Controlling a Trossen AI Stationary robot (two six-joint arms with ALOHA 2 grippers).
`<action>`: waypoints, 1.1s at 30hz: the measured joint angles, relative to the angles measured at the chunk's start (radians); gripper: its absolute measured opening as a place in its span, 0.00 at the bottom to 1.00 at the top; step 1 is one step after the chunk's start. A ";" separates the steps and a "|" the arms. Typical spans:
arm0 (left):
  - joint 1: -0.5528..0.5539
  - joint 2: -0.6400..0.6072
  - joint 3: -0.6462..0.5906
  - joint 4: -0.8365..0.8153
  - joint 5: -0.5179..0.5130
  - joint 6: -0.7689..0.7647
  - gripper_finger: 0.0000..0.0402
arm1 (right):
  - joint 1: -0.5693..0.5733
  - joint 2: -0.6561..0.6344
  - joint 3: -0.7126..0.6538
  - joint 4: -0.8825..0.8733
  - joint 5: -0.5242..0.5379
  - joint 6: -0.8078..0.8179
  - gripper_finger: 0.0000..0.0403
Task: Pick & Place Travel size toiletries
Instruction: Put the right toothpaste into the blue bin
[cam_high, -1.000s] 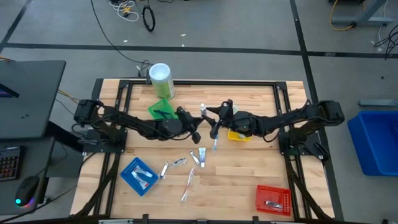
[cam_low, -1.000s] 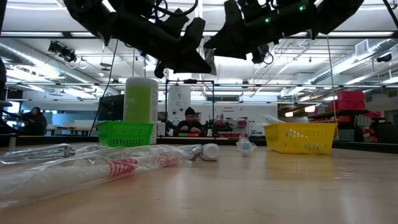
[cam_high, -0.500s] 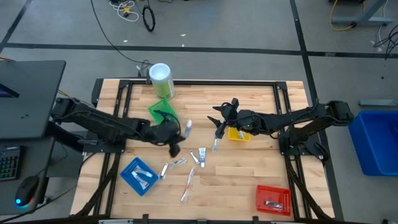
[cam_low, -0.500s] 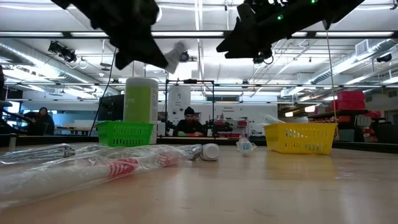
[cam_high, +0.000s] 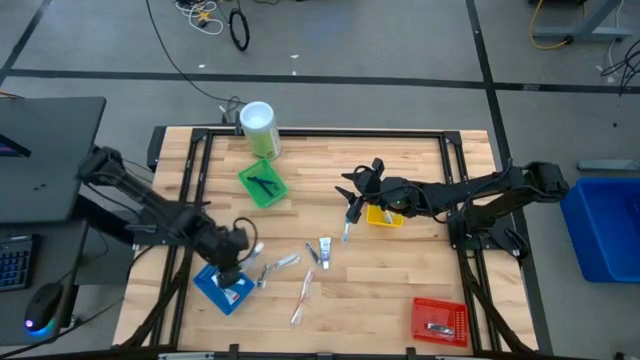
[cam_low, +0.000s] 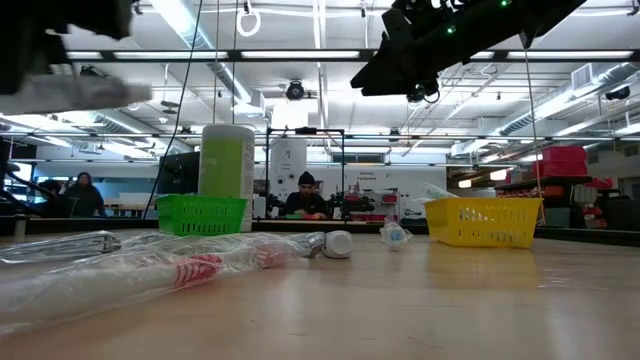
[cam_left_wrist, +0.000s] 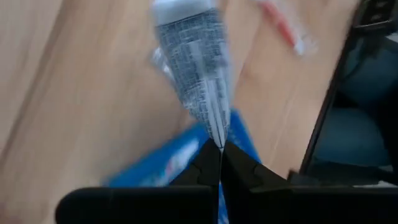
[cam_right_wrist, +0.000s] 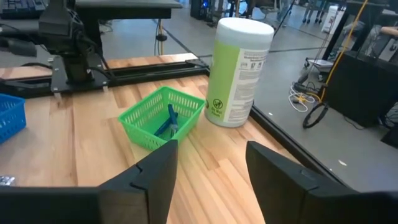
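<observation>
My left gripper (cam_high: 245, 258) hangs over the blue tray (cam_high: 215, 282) at the table's near left, shut on a small silvery tube (cam_left_wrist: 193, 62) with a white cap. My right gripper (cam_right_wrist: 208, 180) is open and held in the air over the table's middle, beside the yellow tray (cam_high: 384, 215). More toiletries lie flat on the wood between the arms: two tubes (cam_high: 323, 250), a wrapped piece (cam_high: 285, 262), a pink toothbrush (cam_high: 303, 293) and a blue toothbrush (cam_high: 346, 232). Two items lie in the blue tray. My left gripper pinches the tube's flat crimped end (cam_left_wrist: 217, 134) between its two fingertips. The tube sticks out ahead of the fingers with its cap end (cam_left_wrist: 180, 9) farthest away. The arm reaches in from the table's left. The tube is lifted clear, above the blue tray's edge.
A green tray (cam_high: 263, 185) with dark pieces and a tall green canister (cam_high: 258, 128) stand at the far left. A red tray (cam_high: 439, 320) holding one item sits at the near right corner. A long wrapped toothbrush (cam_low: 150, 275) lies close to the low camera.
My left gripper, shut on the tube, has swung from the table's middle beside the right gripper toward the left and near edges, ending over the blue tray. The tube travelled with it, lifted clear. My right gripper has stayed over the middle.
</observation>
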 joint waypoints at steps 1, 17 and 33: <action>-0.027 -0.010 0.000 -0.024 0.007 -0.059 0.01 | 0.000 0.000 0.000 -0.003 0.000 0.000 0.48; -0.330 0.159 0.000 -0.240 0.083 0.095 0.03 | 0.000 0.000 0.000 -0.004 0.000 0.000 0.43; -0.303 0.300 0.000 -0.242 0.158 -0.003 0.28 | 0.000 0.000 0.000 -0.004 0.000 0.000 0.46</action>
